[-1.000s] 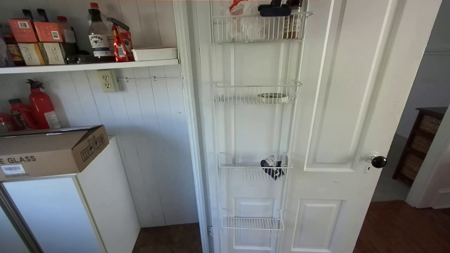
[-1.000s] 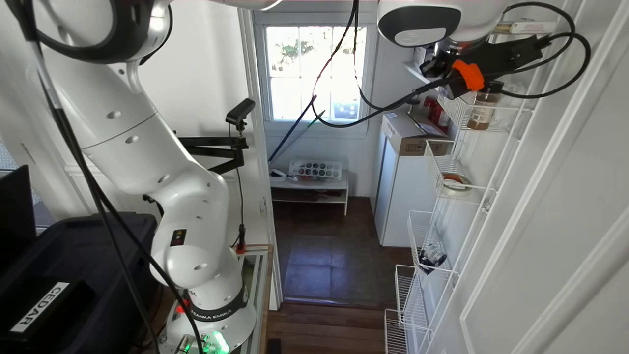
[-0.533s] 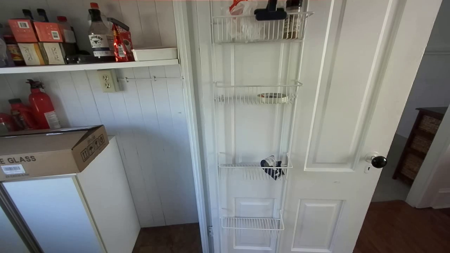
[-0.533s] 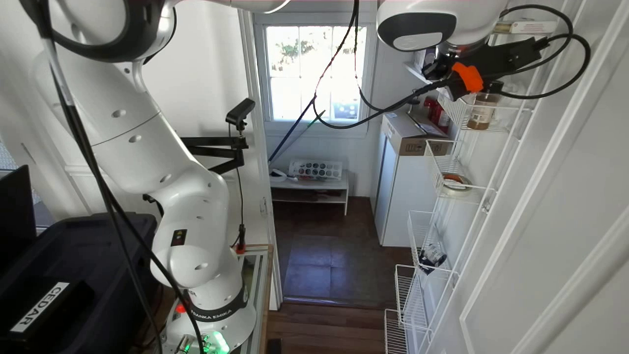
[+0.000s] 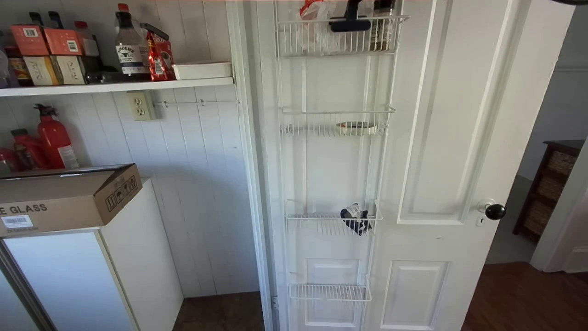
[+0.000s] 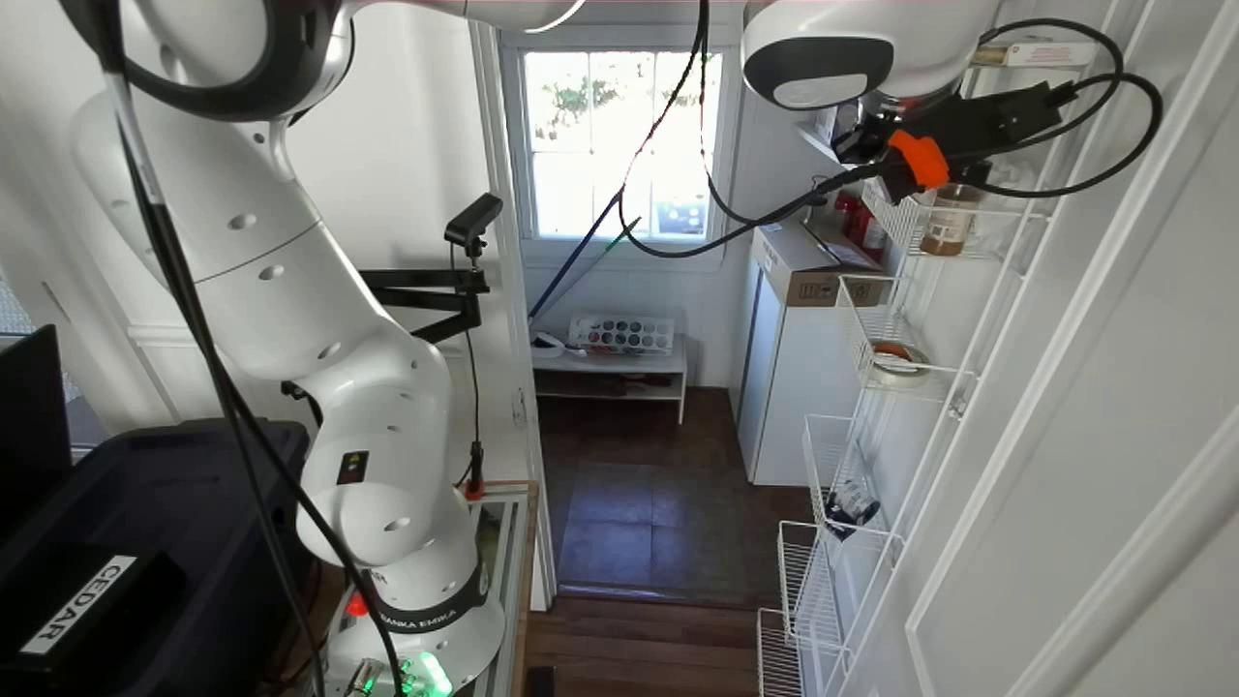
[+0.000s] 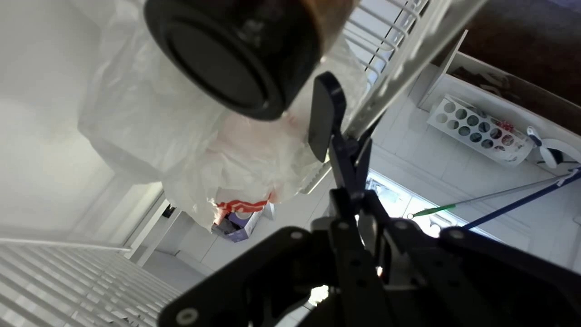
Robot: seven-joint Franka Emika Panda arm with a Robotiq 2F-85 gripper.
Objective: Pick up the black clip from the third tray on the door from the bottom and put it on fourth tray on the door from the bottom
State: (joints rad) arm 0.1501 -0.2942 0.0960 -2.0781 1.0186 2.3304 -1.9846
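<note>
The tool (image 7: 356,200) pinches the black clip (image 5: 350,25) near the front of the tall-fronted tray (image 5: 349,54); placing seems the step in hand, so the next move likely calls for settling it inside, then letting go

White wire rack (image 5: 382,161) on the white panelled door (image 5: 441,138); I log it from afar. Tall-fronted tray (image 5: 353,54): one translucent plastic bag (image 5: 321,37) with red markings; one dark-lidded jar (image 6: 949,223), upright, just beside the bag, contact between them unclear to me. Shallower tray (image 5: 337,111) beneath: one pale ring-shaped roll (image 5: 358,131), lying flat, seen in both exterior views. Next tray down (image 5: 317,216): one black-and-white patterned piece (image 5: 356,224), tilted, toward one end. Below that I count two more: a lower tray (image 5: 330,293) and the lowest tray in sight (image 6: 779,653), cut off in an exterior view. High on the rack I enter one flat pale box (image 6: 1053,54), its seating unclear.
</note>
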